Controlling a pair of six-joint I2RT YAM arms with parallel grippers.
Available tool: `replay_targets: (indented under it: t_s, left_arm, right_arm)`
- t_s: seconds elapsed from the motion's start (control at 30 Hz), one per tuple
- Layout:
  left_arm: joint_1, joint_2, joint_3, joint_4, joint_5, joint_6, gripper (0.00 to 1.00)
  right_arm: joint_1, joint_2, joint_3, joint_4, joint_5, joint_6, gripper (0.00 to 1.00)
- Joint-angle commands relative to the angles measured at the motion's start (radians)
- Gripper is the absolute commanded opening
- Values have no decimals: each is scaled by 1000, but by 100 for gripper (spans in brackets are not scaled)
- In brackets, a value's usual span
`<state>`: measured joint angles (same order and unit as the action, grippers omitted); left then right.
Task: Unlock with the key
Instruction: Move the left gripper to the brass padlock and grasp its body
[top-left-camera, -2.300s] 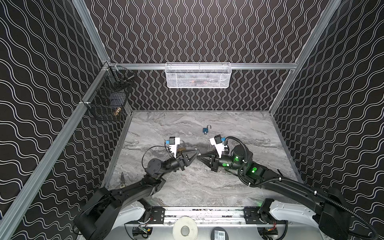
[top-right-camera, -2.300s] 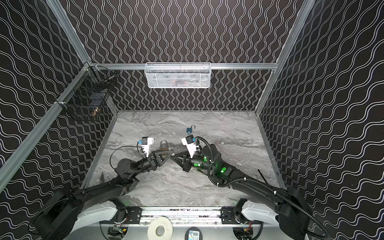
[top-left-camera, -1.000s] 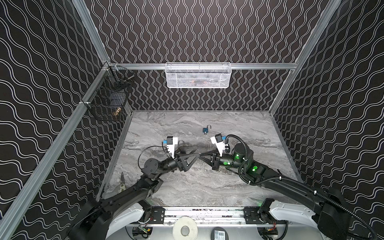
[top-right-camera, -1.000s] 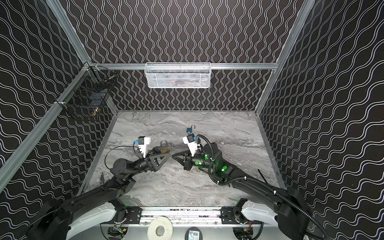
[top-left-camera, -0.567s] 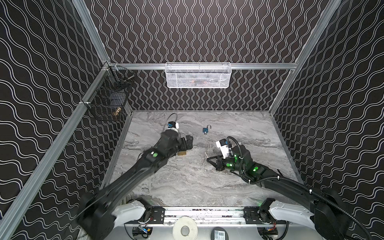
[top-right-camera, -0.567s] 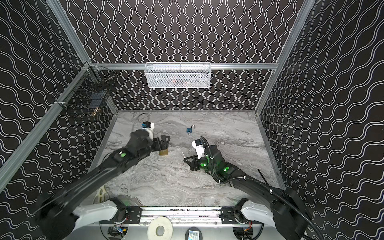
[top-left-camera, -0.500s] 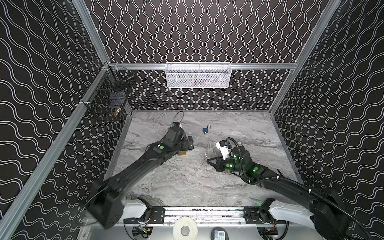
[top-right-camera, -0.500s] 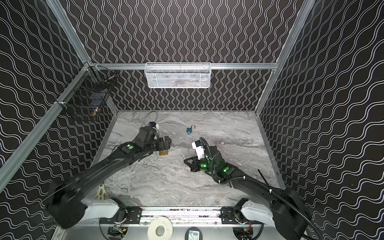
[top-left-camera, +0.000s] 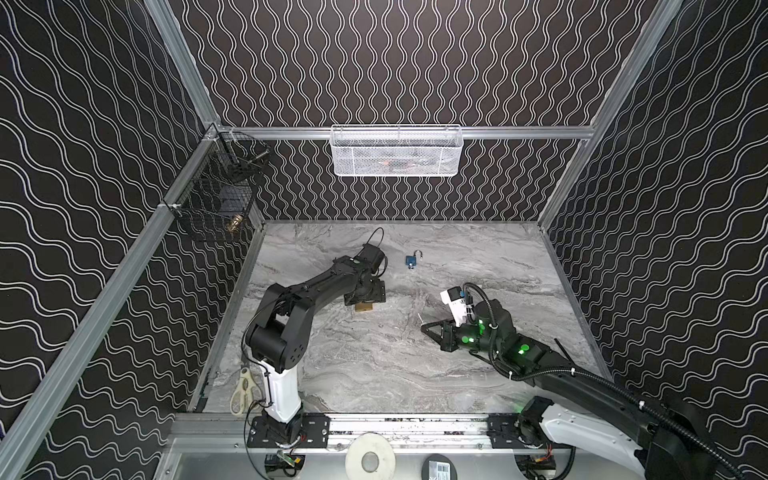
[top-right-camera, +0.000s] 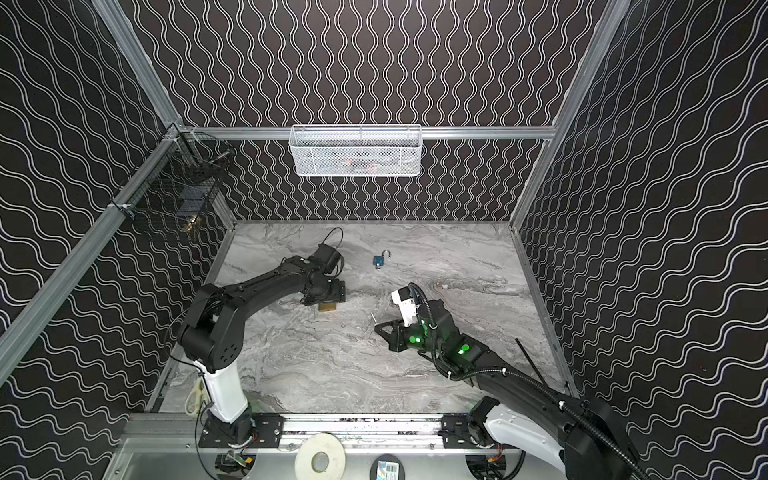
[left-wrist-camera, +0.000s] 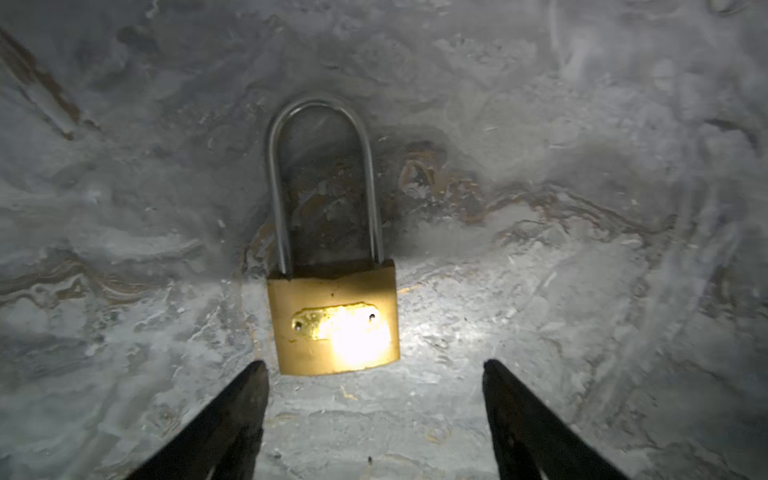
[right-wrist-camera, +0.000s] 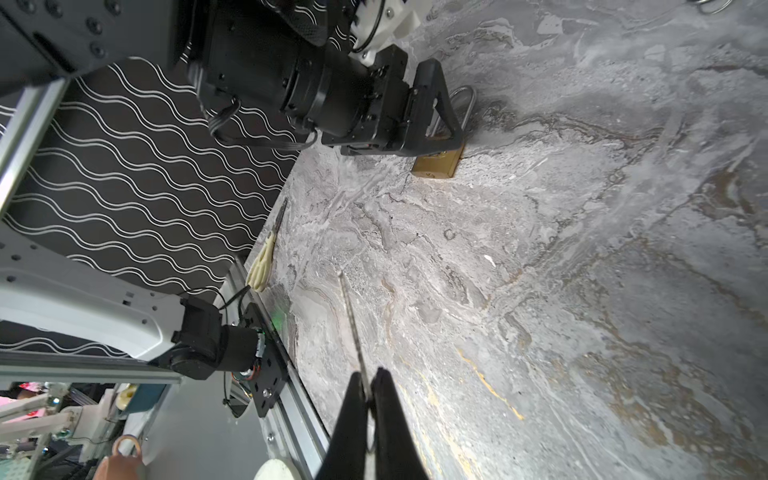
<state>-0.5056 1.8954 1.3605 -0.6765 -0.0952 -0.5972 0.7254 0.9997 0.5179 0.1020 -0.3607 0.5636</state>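
The brass padlock lay flat on the marble table. The left gripper hung just over it, jaws spread wide, holding nothing. Well to the padlock's right in both top views, the right gripper pinched the key.

Two padlocks are lying out: a brass padlock left, a blue padlock farther back. One key is showing right. One pair of scissors is lying near left. Two baskets are hanging: a white basket far, a black basket far left.
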Motion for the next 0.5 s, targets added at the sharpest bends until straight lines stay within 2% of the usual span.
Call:
replay_targets:
  t_s: [0.0,0.1,0.47]
  left_arm:
    - [1,28,16,-60,-61,-9,78]
    - [3,40,3,-32,-70,-12,77]
    - [30,130,25,21,2,-24,69]
  right_arm:
    - [0,15,-4,10,-11,-6,0]
    - [0,31,1,24,-30,-3,0]
    - [-1,45,11,6,-25,-16,0]
